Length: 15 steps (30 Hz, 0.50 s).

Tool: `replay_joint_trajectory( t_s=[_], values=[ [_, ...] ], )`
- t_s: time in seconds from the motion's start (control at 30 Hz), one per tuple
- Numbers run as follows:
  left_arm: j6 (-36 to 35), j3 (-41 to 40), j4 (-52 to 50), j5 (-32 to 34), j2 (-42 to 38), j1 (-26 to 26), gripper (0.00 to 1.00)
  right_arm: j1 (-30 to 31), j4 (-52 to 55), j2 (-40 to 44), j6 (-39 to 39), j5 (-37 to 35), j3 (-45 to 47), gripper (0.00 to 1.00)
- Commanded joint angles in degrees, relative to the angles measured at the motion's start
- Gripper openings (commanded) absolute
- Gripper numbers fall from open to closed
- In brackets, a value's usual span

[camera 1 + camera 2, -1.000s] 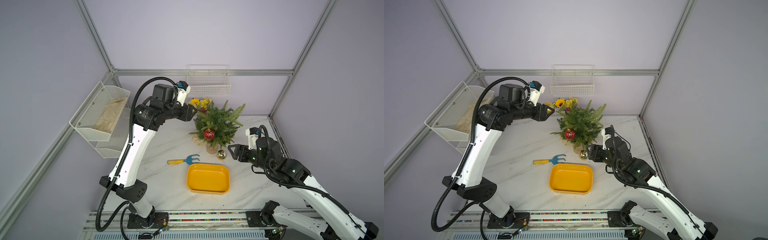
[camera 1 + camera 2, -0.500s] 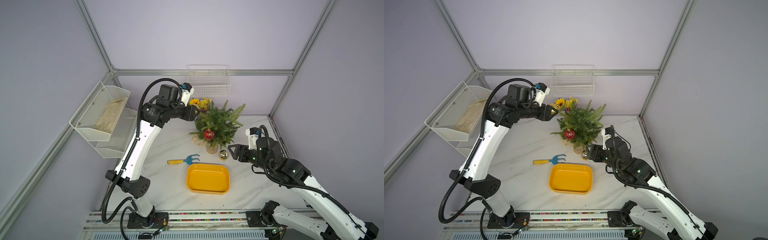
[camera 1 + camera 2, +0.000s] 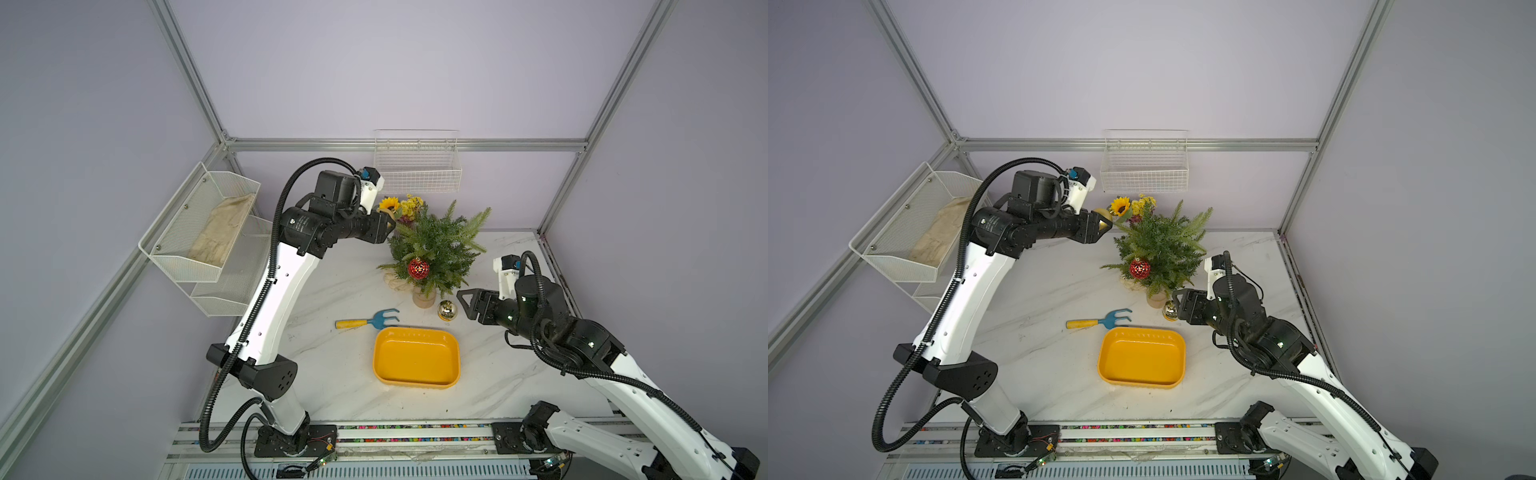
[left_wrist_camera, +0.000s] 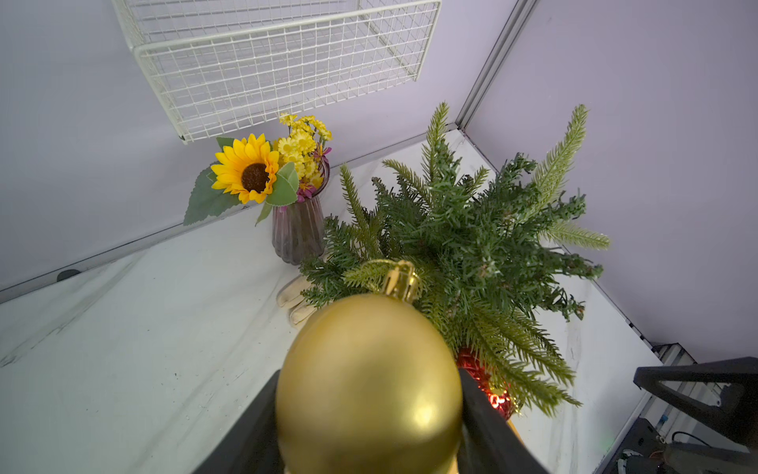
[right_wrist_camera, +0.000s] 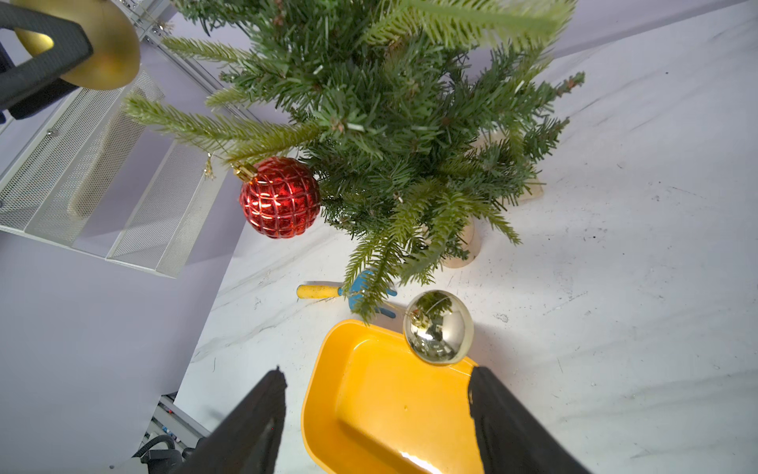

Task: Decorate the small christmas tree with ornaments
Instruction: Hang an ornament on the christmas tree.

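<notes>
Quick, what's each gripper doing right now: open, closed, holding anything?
Left gripper: closed on the matte gold ornament.
Right gripper: open, holding nothing, near the shiny gold ornament.

Left wrist view: matte gold bauble [image 4: 369, 361] runs off the frame edge and covers most of the left tool [image 4: 369, 410]; red bauble [image 4: 498, 400] is only a sliver behind branches of the small christmas tree [image 4: 463, 246]. In a top view the right tool [image 3: 1178, 306] overlaps part of the shiny gold bauble [image 3: 1168, 311]. Pale item [image 3: 392, 284] behind the tree is mostly hidden, can't tell what it is.
</notes>
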<state>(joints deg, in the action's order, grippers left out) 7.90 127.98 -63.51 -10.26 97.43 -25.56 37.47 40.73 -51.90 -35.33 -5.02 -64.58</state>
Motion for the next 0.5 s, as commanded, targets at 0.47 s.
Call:
replay_joint_trajectory(
  t_s=[0.47],
  values=[
    [-0.17, -6.23, 2.15, 0.24, -4.48, 0.25, 0.45, -0.3, 0.23, 0.43, -0.27, 0.15, 0.24, 0.73]
  ],
)
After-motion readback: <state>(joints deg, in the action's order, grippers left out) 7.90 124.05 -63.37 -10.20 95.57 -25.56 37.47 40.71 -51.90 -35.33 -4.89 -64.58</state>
